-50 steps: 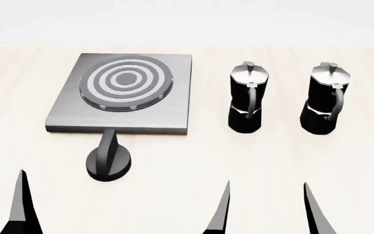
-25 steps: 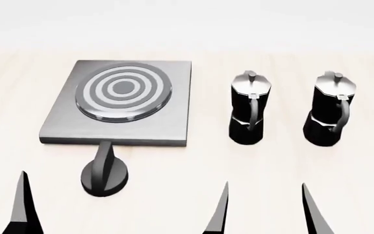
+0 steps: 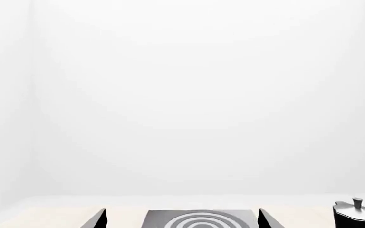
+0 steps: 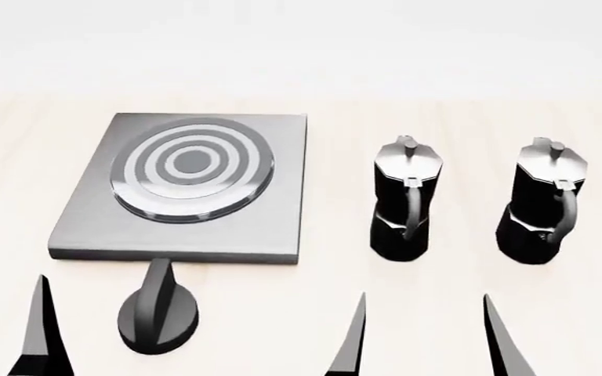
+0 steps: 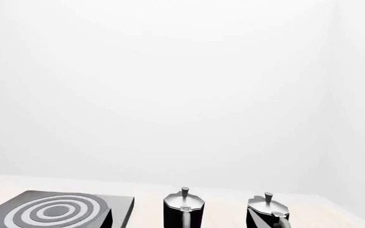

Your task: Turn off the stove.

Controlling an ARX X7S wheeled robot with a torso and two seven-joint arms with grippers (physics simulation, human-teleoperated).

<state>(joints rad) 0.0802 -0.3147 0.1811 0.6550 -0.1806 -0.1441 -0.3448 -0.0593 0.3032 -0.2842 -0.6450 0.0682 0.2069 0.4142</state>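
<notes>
The stove point(image 4: 92, 227) is a flat grey metal plate with a ringed burner point(image 4: 191, 168). Its black round knob point(image 4: 157, 317) lies just in front of the plate, with its ridge pointing at the plate. Only the far edge of the stove point(image 3: 160, 219) shows in the left wrist view. It lies between the wide-apart fingers of my left gripper point(image 3: 181, 219), which is open and empty. One left finger point(image 4: 40, 333) shows in the head view, left of the knob. My right gripper point(image 4: 423, 337) is open and empty, short of the pots. Neither gripper touches anything.
Two black-and-silver moka pots point(image 4: 404, 207) point(image 4: 542, 205) stand upright to the right of the stove on the pale wooden table point(image 4: 280, 313). In the right wrist view the stove point(image 5: 55, 209) is at one side and both moka pots point(image 5: 184, 209) point(image 5: 269, 209) are ahead.
The stove, knob and pots have slid lower and grown slightly in the head view. Both grippers' fingers keep the same places in that view.
</notes>
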